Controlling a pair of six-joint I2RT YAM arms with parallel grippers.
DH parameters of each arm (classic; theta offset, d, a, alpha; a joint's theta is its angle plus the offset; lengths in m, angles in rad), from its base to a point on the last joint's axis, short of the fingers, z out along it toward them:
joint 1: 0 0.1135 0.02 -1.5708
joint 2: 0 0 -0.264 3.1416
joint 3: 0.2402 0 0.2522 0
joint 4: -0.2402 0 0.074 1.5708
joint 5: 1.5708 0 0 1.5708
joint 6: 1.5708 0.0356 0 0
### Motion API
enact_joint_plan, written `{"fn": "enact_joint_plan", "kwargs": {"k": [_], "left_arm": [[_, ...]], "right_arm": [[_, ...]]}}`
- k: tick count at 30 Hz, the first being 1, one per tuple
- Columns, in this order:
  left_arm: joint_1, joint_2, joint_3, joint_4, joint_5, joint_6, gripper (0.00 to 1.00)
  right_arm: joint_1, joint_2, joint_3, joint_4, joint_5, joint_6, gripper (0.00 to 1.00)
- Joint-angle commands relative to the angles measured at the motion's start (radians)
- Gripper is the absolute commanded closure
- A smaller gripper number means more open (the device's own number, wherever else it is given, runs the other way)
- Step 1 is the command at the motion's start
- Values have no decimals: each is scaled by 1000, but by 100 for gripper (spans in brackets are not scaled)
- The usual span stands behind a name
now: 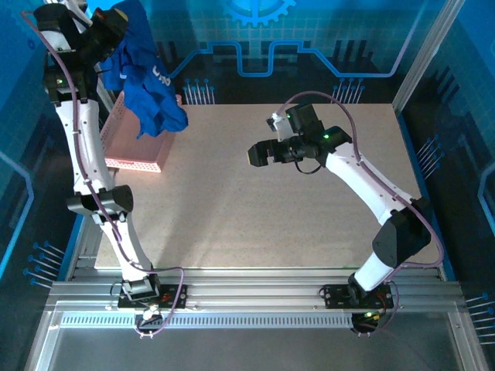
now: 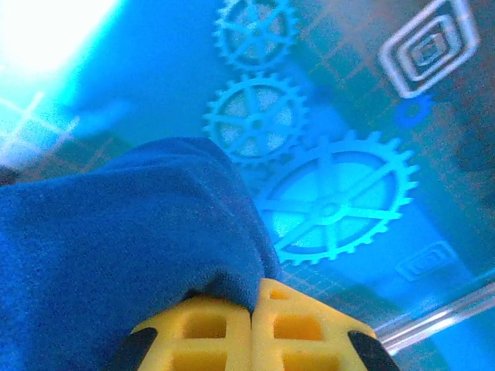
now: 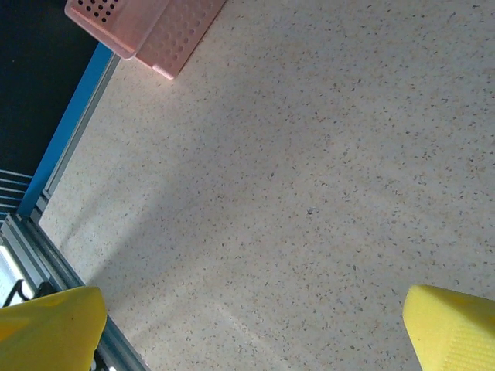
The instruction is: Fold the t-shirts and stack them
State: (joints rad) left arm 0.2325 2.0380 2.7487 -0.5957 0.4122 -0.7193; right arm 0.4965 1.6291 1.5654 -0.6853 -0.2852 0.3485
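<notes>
Top external: your left tool point(image 1: 110, 29) is clamped on the shirt point(image 1: 147, 81), which hangs high above the basket point(image 1: 131, 151). Your right tool point(image 1: 257, 153) gapes wide over the tabletop point(image 1: 271, 224). You're at pickup, so next lay the shirt flat for folding.

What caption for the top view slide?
Left claw holds blue t-shirt above pink basket; right claw open over table.

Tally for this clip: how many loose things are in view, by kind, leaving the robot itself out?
Blue t-shirt: 1
Pink basket: 1
Total: 2
</notes>
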Motion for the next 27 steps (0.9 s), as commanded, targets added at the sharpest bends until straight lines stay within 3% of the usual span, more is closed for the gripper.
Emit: {"fn": "enact_joint_plan", "kwargs": {"k": [1,8,13,19,23,26,27], "left_arm": [[-52,-70,54,150,73,-77,100],[-196,-71,60,196,91,-105,100],[-358,-58,52,171,79,-59,100],[-521,-73,-76,151,38,6,100],[-581,-62,-126,126,23,38,100],[-619,-83,-292,136,25,52,100],[-633,-102,-402,158,21,56,77]], "right_arm": [[-26,-19,-19,18,3,32,0],[-107,-81,-83,32,36,79,0],[-206,-161,-158,20,75,114,0],[-323,-283,-265,9,97,131,0],[-369,-342,-311,-4,86,112,0],[-396,-365,-335,-23,90,96,0],[-406,-371,-344,-27,87,95,0]]}}
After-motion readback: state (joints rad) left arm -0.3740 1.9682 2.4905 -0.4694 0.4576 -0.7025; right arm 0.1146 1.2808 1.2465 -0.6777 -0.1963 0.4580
